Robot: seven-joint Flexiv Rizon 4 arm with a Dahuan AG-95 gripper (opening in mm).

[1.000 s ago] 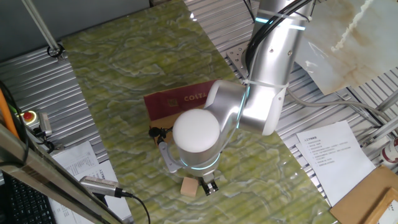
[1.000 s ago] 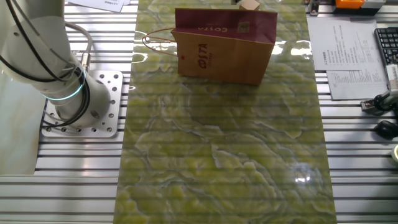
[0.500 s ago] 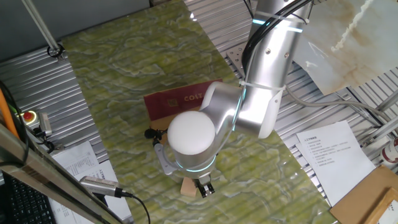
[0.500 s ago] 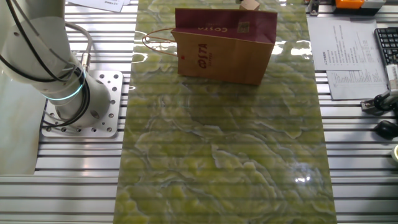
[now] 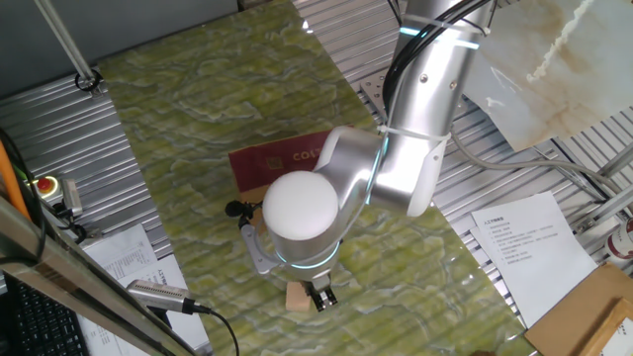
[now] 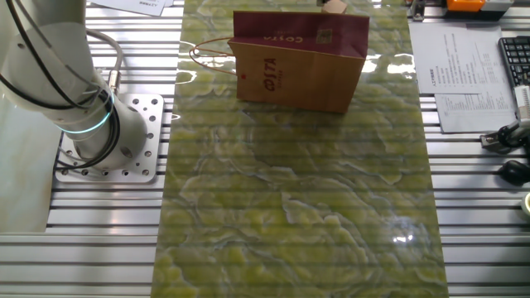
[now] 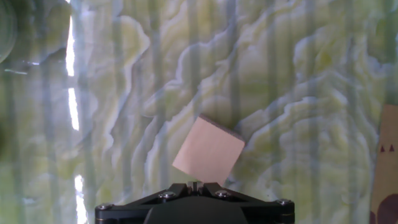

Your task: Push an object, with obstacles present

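Note:
The small tan wooden cube [image 7: 208, 151] lies on the green marbled mat, turned at an angle. My gripper [image 7: 196, 185] is shut, its tips together and touching the cube's near edge, with nothing held. In one fixed view the cube [image 5: 297, 297] sits just left of the gripper [image 5: 322, 297], near the mat's front edge, under the arm's white joint. The brown and maroon COSTA bag [image 5: 282, 161] lies behind the arm, partly hidden. In the other fixed view the bag [image 6: 298, 62] fills the far end, and the cube [image 6: 334, 6] peeks out above it.
The mat [image 6: 298, 207] is flanked by ribbed metal table. The arm's base [image 6: 91, 124] stands to one side. Papers [image 5: 524, 242], a keyboard [image 6: 515, 58] and cables lie off the mat. The bag's edge [image 7: 388, 168] shows at the right of the hand view.
The arm has shifted slightly left along the mat's front edge, and the cube has slid a little left with the shut fingertips. The bag has not moved.

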